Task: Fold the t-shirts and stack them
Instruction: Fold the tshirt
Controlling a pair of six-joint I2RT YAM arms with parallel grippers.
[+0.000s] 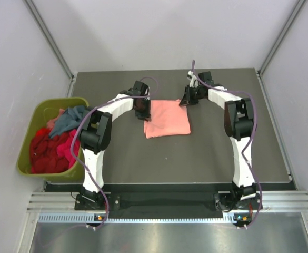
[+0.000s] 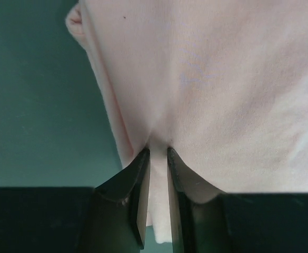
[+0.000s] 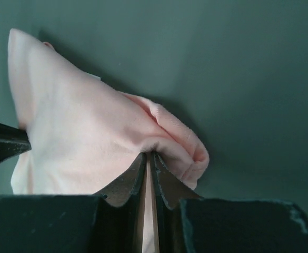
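Across the dark table (image 1: 211, 158), big picture first: the olive-green bin (image 1: 23, 153) sits at the left edge, heaped with red, magenta and teal-blue t-shirts (image 1: 48, 150) waiting their turn. Centre stage, the salmon-pink t-shirt (image 1: 167, 121) lies as a compact rectangle, well apart from the bin, so I judge it's mid-fold. Both arms reach to its edges, the right at a far corner, the left partway down the left side. That looks a sensible hold, since a pinch on each side lets the cloth travel as one piece. Left gripper (image 2: 158, 153), about midway down the left edge: jaws drawn narrow, a pleat of pink cloth pinched between them. Right gripper (image 3: 149, 157), far-right corner: jaws all but together, clamped on a bunched lip of the same shirt.

Now the views. Overhead gives the layout, both arms and the bin, but the fingertips hide under the wrists. Left wrist shows cloth puckering into the tips, with smooth fabric beyond. Right wrist alone shows its corner seemingly raised, with rolled layers at the edge and shadow beneath.
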